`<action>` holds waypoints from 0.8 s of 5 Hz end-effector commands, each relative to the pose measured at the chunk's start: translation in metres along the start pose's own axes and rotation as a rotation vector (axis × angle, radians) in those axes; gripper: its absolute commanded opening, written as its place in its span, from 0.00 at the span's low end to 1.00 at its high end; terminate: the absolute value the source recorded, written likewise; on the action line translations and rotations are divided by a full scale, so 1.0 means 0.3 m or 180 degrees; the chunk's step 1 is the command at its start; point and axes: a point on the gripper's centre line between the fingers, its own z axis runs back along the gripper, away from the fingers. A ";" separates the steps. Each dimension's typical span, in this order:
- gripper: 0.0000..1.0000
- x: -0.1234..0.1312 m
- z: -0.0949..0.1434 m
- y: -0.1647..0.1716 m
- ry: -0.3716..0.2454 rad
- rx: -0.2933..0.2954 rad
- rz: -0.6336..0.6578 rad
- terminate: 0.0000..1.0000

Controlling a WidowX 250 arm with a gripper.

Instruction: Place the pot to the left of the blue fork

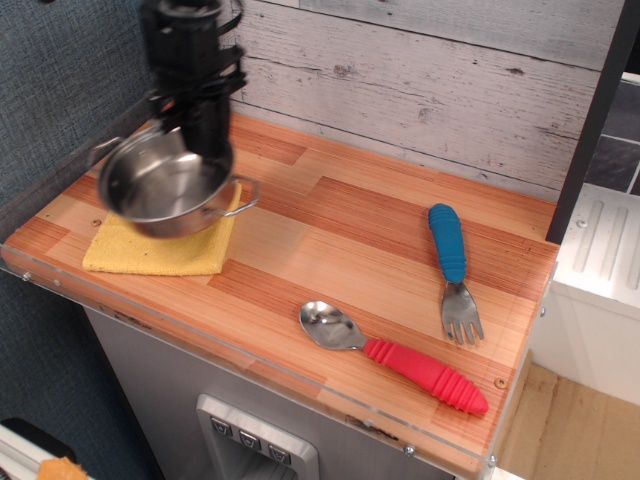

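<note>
A wooden tabletop (330,225) with striped planks stands before a whitewashed board wall (420,70). At the left end, a black robot arm reaches down, and its end effector (205,135) is clamped on the far rim of the pot (168,190), holding it lifted and tilted above a yellow cloth (160,250) lying flat on the tabletop. The blue fork (453,268) lies well apart at the right end, handle toward the wall, tines toward the front edge. Near the front edge, left of the fork's tines, lies a spoon with a ribbed red handle (395,357)
</note>
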 end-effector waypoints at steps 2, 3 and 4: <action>0.00 -0.218 0.056 -0.070 -0.0164 -0.0136 -0.0153 0.00; 0.00 -0.278 0.041 -0.107 -0.0208 -0.0179 -0.0085 0.00; 0.00 -0.306 0.012 -0.130 -0.0219 -0.0244 0.0061 0.00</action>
